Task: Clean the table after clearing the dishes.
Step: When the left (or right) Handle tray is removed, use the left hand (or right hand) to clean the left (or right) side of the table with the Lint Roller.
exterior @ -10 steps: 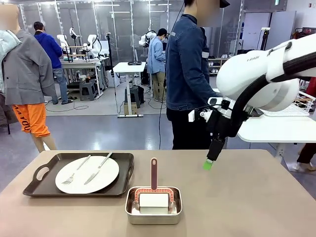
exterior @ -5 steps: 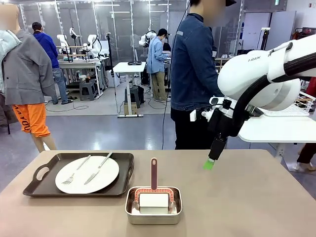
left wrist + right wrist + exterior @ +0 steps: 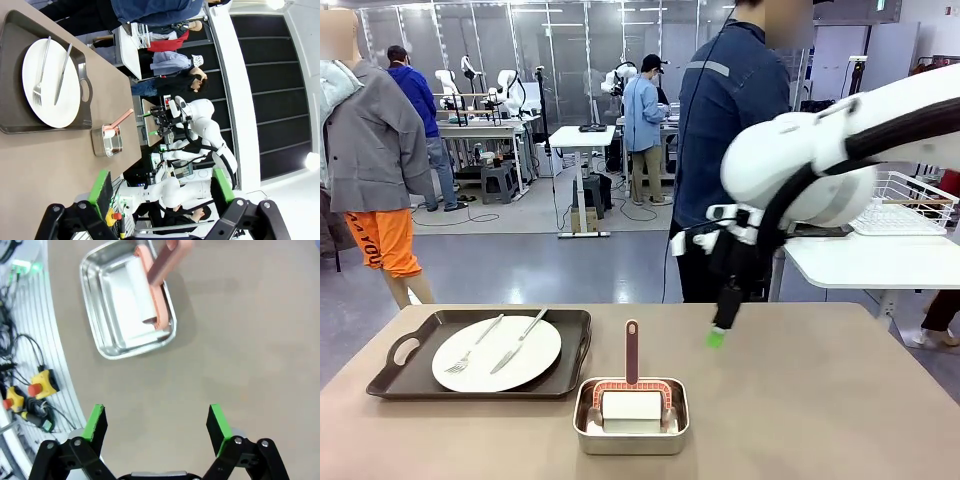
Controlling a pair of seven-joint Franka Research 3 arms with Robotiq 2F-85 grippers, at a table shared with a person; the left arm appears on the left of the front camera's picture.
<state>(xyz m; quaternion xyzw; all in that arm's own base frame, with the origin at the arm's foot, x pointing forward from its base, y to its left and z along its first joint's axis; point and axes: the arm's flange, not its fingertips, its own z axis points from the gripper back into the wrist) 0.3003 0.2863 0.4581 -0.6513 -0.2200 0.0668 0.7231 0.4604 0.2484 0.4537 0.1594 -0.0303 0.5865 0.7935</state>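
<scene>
One shiny steel pan [image 3: 630, 443] sits near the front edge of the tan table [image 3: 820, 400]. It holds a white scrubbing pad whose pink handle [image 3: 632, 350] stands upright. Left of the pan and slightly farther back, a dark tray [image 3: 575, 350] carries the white plate [image 3: 535, 362], fork [image 3: 472, 347] and knife [image 3: 518, 341], not yet cleared. The left gripper [image 3: 162, 186] hangs well off from the pan, jaws wide, empty. Beyond the pan to its right, the right gripper [image 3: 717, 338] hovers over bare tabletop, also wide apart and empty. It looks the nearer arm to the handle.
</scene>
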